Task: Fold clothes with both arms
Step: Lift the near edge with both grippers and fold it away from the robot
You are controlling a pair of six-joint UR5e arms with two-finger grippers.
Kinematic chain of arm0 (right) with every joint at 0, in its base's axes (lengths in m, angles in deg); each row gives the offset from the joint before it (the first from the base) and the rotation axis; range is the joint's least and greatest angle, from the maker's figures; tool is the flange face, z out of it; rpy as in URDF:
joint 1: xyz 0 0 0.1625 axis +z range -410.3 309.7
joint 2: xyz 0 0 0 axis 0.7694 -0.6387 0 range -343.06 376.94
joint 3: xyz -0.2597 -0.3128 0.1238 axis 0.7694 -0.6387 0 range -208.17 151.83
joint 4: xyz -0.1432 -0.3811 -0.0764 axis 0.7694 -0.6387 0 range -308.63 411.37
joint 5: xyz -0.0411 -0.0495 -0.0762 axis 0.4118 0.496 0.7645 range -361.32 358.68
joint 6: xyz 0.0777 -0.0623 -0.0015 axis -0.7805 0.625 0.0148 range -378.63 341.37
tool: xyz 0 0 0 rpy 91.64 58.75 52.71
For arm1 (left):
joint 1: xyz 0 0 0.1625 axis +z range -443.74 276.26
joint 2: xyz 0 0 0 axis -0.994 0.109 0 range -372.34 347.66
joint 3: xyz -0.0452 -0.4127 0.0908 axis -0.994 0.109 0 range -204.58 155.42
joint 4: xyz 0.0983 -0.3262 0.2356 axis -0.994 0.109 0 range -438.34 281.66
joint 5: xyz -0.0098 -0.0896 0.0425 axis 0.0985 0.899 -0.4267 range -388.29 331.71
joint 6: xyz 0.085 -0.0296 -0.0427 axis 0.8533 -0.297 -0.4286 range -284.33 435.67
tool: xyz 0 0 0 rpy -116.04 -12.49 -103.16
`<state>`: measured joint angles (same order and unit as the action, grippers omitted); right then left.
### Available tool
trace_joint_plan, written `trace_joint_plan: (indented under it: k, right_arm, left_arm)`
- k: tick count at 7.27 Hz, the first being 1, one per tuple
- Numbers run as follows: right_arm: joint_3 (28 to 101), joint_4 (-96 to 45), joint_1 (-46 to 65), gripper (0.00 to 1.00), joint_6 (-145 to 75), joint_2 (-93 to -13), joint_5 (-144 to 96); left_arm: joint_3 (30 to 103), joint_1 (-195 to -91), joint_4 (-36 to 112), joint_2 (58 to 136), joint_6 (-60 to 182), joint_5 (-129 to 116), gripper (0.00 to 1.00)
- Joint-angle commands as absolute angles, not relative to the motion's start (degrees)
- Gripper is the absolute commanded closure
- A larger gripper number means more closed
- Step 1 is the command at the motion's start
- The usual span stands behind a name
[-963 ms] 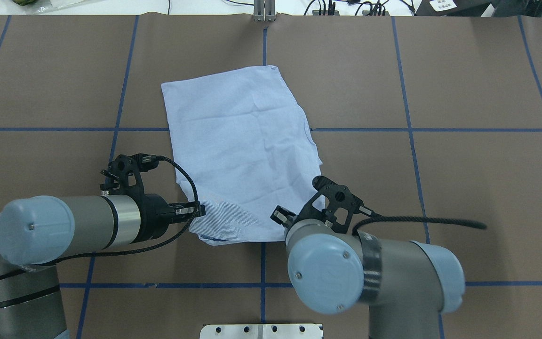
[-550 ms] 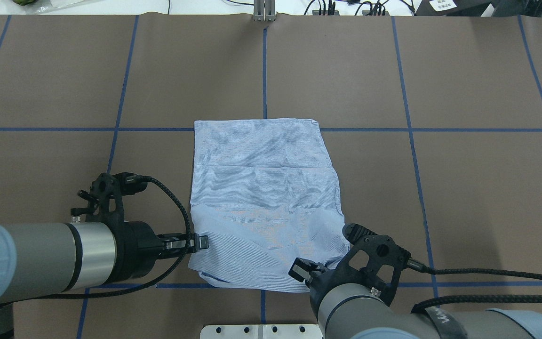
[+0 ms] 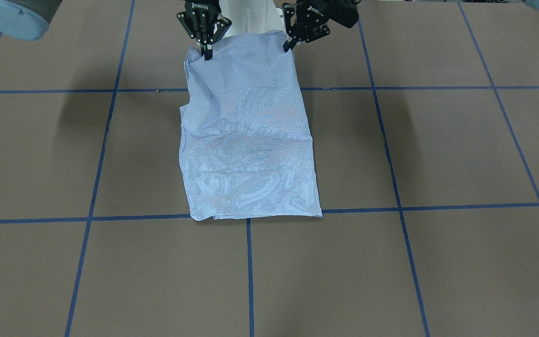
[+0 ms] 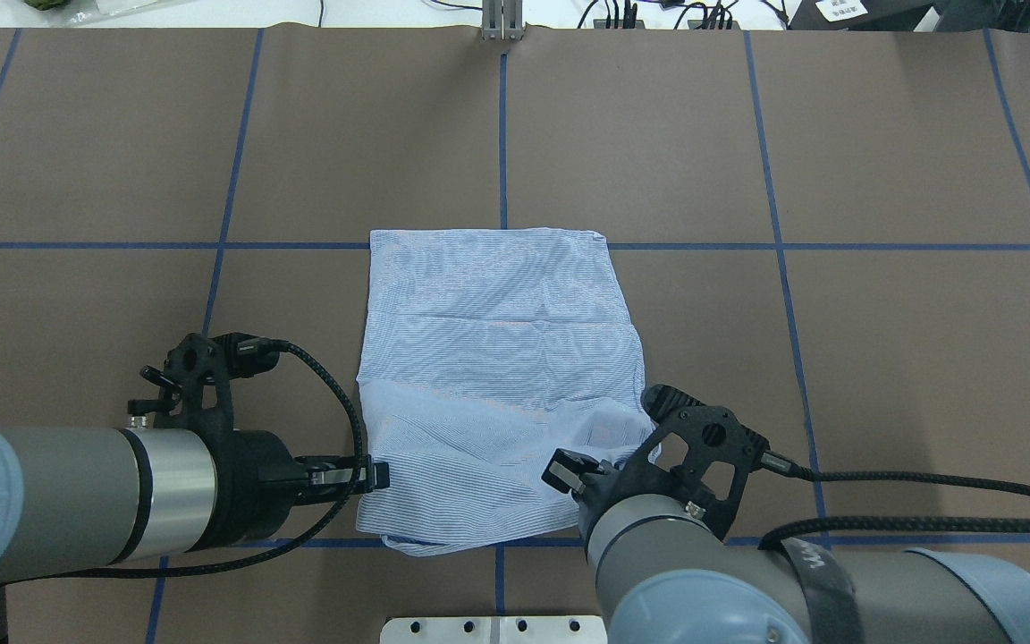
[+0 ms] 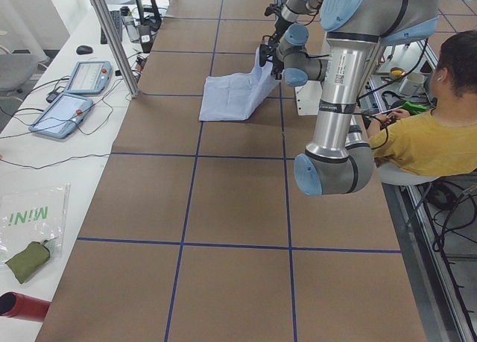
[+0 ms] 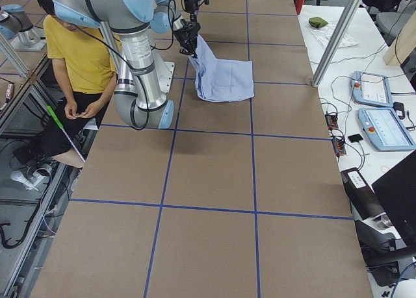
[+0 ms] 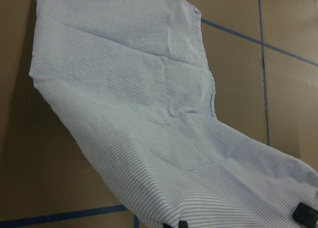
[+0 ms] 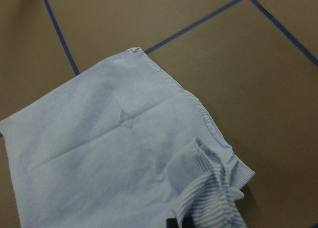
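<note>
shirt (image 4: pixel 497 358) dragged nearer (left gripper (image 3: pixel 289 46), right gripper (image 3: pixel 207 54) pinching near corners)

Shirt (image 4: pixel 497 358): light blue, finely white-striped, folded into a rough rectangle; far part lies flat, near edge raised.
Left gripper (image 4: pixel 378 474): clamps the near left corner.
Right gripper (image 3: pixel 207 52): clamps the near right corner.

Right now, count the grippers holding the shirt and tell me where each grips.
2. The left gripper pinches the shirt at its near left corner; the right gripper pinches its near right corner.
</note>
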<state>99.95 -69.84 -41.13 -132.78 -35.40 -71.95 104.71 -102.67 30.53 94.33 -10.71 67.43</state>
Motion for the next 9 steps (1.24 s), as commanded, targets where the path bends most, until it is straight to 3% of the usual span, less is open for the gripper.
trace_joint_plan:
  k: [1, 3, 6, 9]
  right_arm:
    - [90.71, -61.01, -33.81, 1.00, -128.34, -34.21, -72.68]
    - [79.91, -50.99, -29.84, 1.00, -126.30, -34.04, -73.12]
    - [65.75, -42.26, -26.76, 1.00, -123.66, -29.31, -73.30]
    - [60.78, -38.72, -24.21, 1.00, -118.49, -27.97, -75.49]
  left_arm:
    - [96.74, -109.63, 30.30, 99.53, -8.64, 67.51, 1.00]
    - [90.06, -117.11, 30.12, 102.09, -0.21, 67.86, 1.00]
    - [71.71, -119.95, 32.39, 111.48, 1.40, 67.34, 1.00]
    - [60.53, -122.58, 38.11, 115.52, 6.93, 66.90, 1.00]
